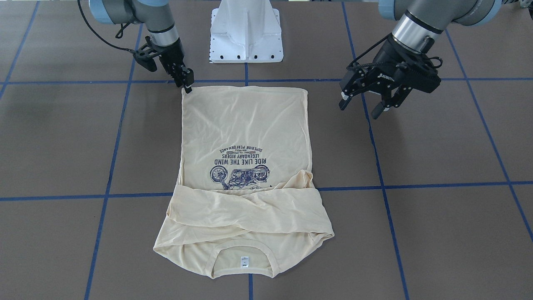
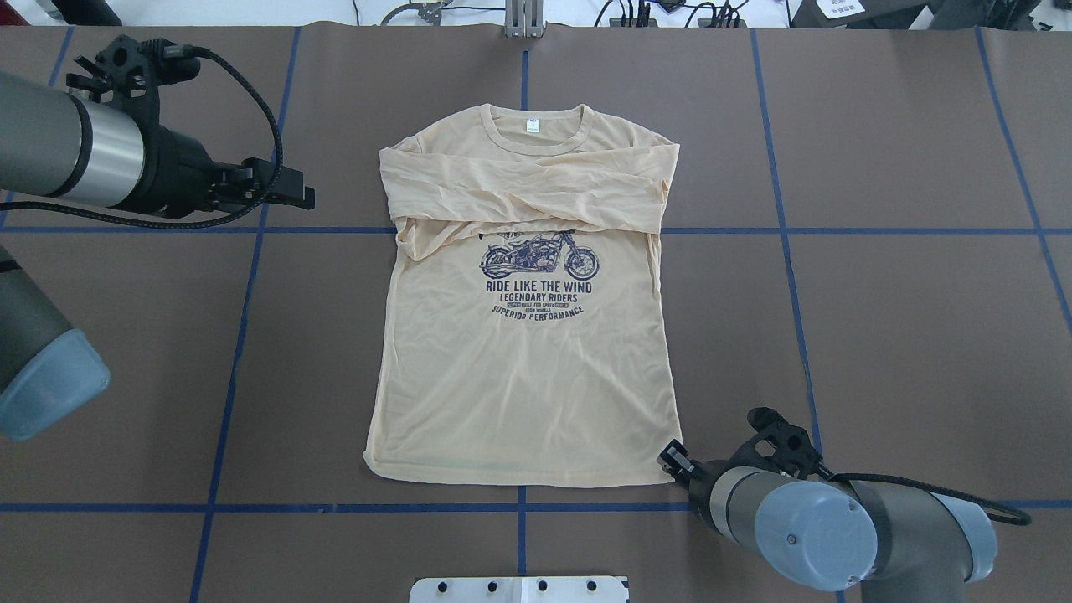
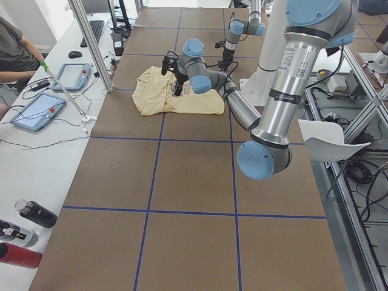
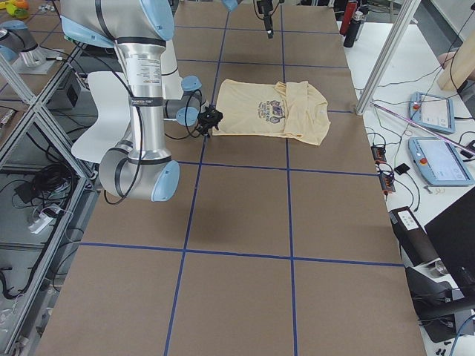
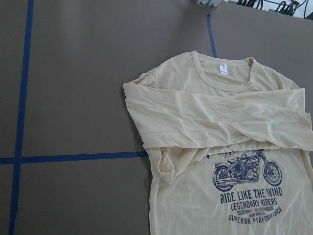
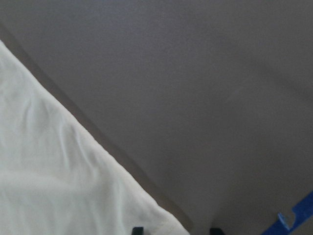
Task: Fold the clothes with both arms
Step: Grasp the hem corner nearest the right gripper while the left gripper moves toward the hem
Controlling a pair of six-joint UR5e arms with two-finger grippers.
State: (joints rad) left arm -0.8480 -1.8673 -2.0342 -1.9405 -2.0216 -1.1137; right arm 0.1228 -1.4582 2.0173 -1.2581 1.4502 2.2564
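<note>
Cream-yellow and thin, the shirt [image 2: 519,377] lies flat on the brown desk [image 2: 879,335], print side up, its hem toward the robot and its ribbed collar [image 2: 536,138] at the far end. Both sleeves [image 2: 519,188] are folded across the chest, overlapping just above the navy motorcycle print [image 2: 540,280]. The right gripper [image 1: 186,84] is low at the hem corner on the robot's right. In the right wrist view its fingers [image 6: 138,230] are apart, with the edge of the cloth running between them. The left gripper [image 1: 361,107] hangs above bare desk beside the shirt's other side, clear of the fabric, fingers spread. Blue tape lines [image 2: 243,335] cross the desk under the shirt.
</note>
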